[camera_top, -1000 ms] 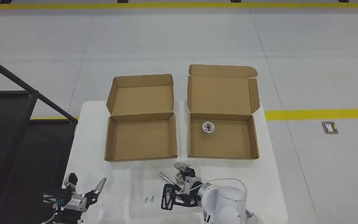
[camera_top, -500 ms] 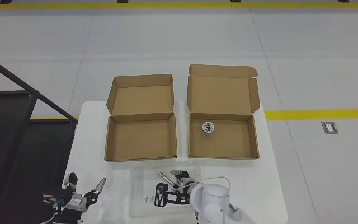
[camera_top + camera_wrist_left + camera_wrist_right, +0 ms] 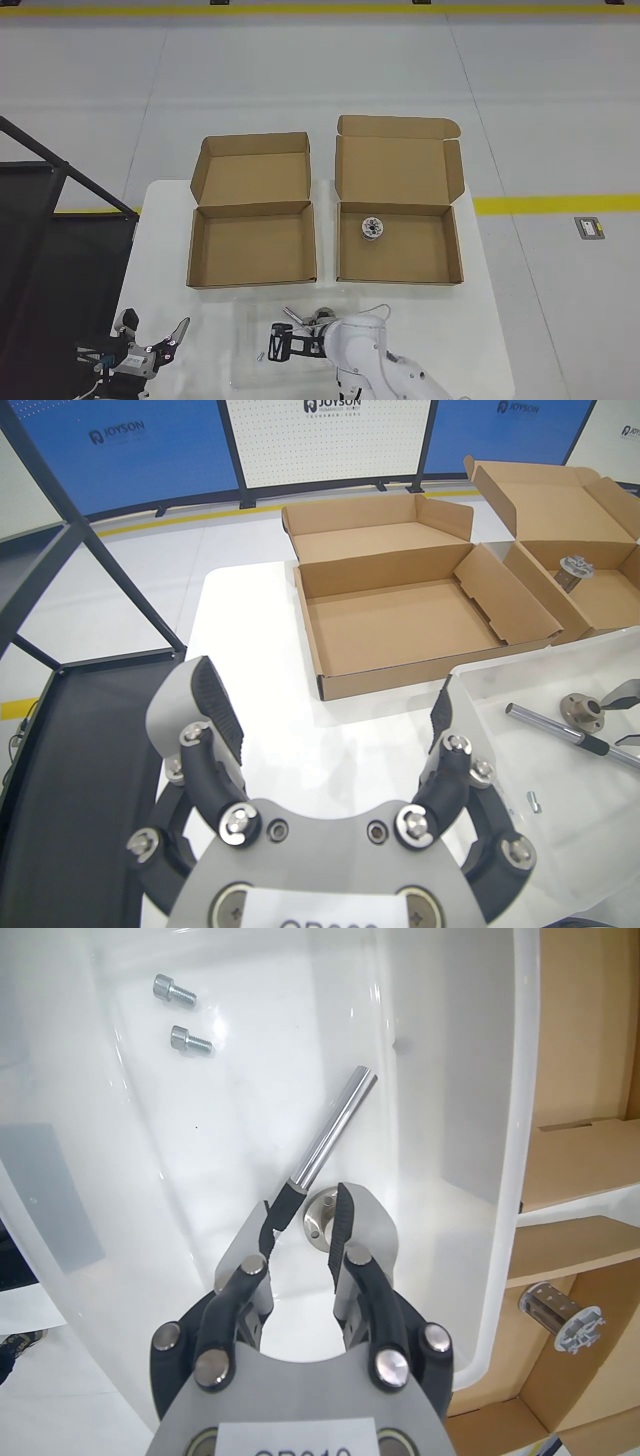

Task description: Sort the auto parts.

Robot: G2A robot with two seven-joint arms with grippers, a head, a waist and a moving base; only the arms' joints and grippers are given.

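Two open boxes stand side by side at the centre of the top view: the left box (image 3: 250,248) holds nothing, and the right box (image 3: 400,245) holds one finned metal part (image 3: 372,228) near its upper left corner. Below them, at the lower middle of the frame, lies one clear bin (image 3: 243,372) on the white table (image 3: 160,260).

The bin contains four loose parts: one steel rod (image 3: 332,1128) with a dark sleeve, one round flange (image 3: 316,1223) and two bolts (image 3: 173,990) lying close together, apart from the rod.

The right gripper (image 3: 305,1200) is low inside the bin, fingers partly spread and pinching nothing. The flange sits between them and one finger crosses the rod's dark sleeve, so that part of the rod is hidden behind it.

The left gripper (image 3: 155,325) hangs at the lower left of the top view, over the table just outside the bin, fingers spread wide and holding nothing. A dark rack (image 3: 60,260) stands at the left edge.

From above, the right arm covers the flange and most of the rod, the bolts are mere specks, and the bin's walls are hard to trace.
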